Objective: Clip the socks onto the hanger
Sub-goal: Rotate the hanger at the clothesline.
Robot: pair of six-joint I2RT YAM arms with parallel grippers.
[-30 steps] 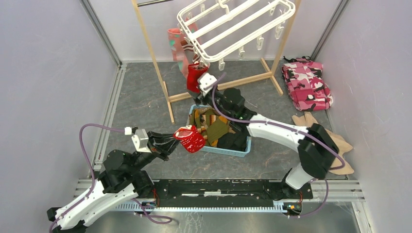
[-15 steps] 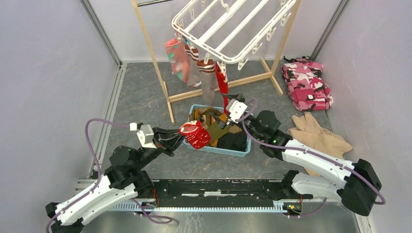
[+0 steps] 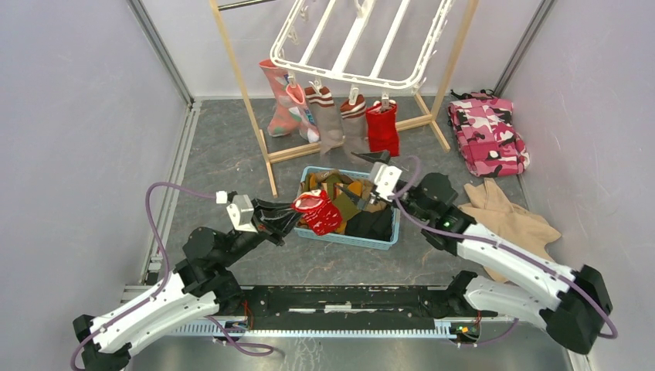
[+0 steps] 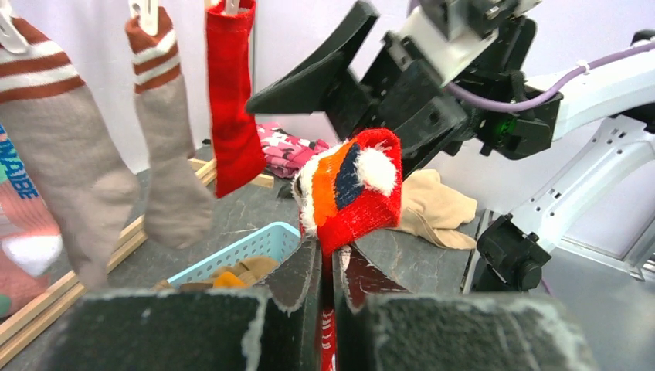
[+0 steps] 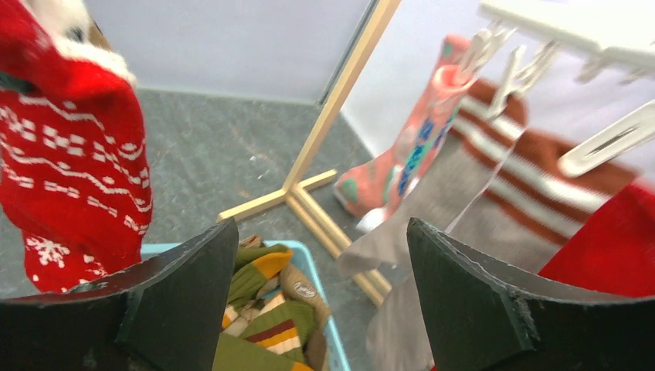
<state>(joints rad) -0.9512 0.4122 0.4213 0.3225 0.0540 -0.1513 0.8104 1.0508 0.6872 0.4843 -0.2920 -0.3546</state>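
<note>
The white hanger (image 3: 359, 39) hangs from the wooden stand at the back. Clipped along its near edge are salmon-pink socks (image 3: 282, 100), two grey-brown socks with striped cuffs (image 3: 330, 120) and a bright red sock (image 3: 382, 127). My left gripper (image 3: 295, 215) is shut on a red patterned sock (image 3: 318, 212) and holds it over the basket's left end; the sock also shows in the left wrist view (image 4: 357, 189) and the right wrist view (image 5: 73, 170). My right gripper (image 3: 363, 182) is open and empty above the basket, below the hung socks.
A light blue basket (image 3: 351, 239) with several green, brown and dark socks sits mid-floor. The wooden stand's foot (image 3: 347, 137) runs behind it. A pink camouflage cloth (image 3: 488, 133) and a tan garment (image 3: 510, 220) lie at the right.
My right arm has let go of the bright red sock, now hanging clipped, and drawn back down over the basket. The hanger has swung straighter. My left gripper has carried the patterned sock rightward.
</note>
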